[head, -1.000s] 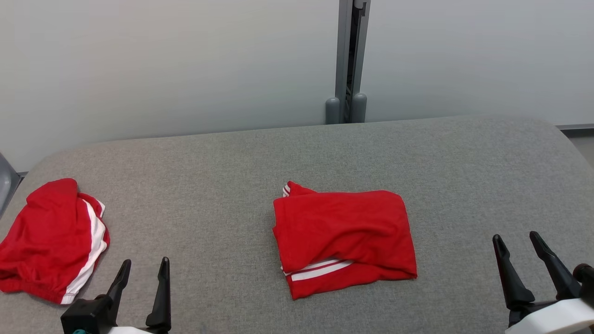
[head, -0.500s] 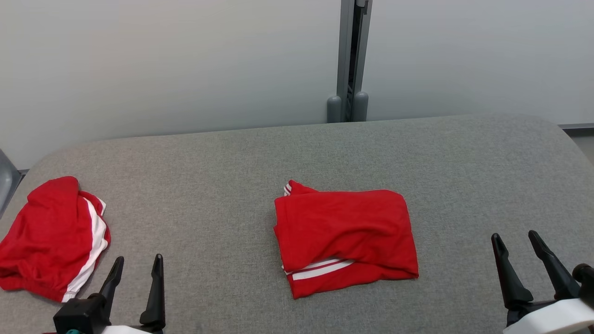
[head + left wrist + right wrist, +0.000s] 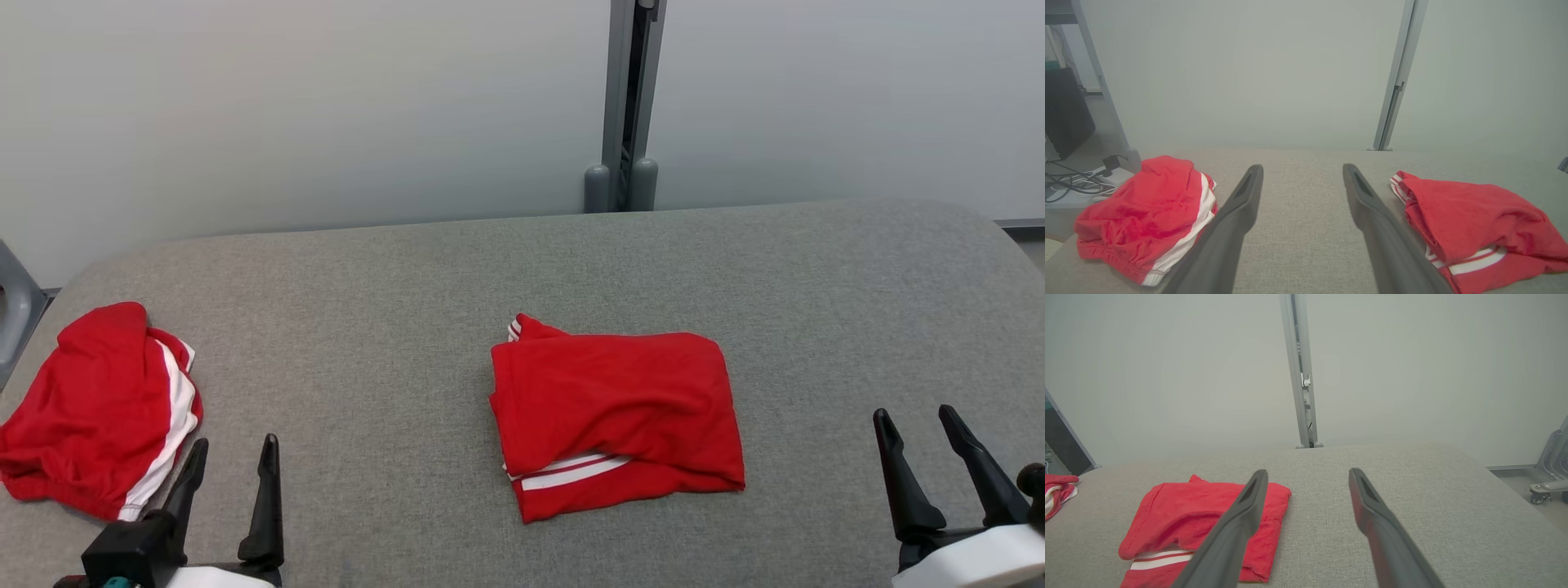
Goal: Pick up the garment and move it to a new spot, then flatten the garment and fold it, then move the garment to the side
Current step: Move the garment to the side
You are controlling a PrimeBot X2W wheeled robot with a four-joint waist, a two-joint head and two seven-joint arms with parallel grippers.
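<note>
Though flat, garment (image 3: 616,408) axis approx. L-R

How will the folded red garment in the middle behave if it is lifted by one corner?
The folded red garment looks like thin, wrinkled cloth, so it would probably hang limp and its layers would likely fall open. On the woven grey table cover, a push would probably bunch it rather than slide it.

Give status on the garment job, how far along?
Done: the red white-striped garment lies folded as a rectangle at the middle of the grey fabric table. In hand: nothing; the left gripper and right gripper are open and empty. Left: moving it aside, probably; a second red white-striped garment lies bunched at the table's left end.
</note>
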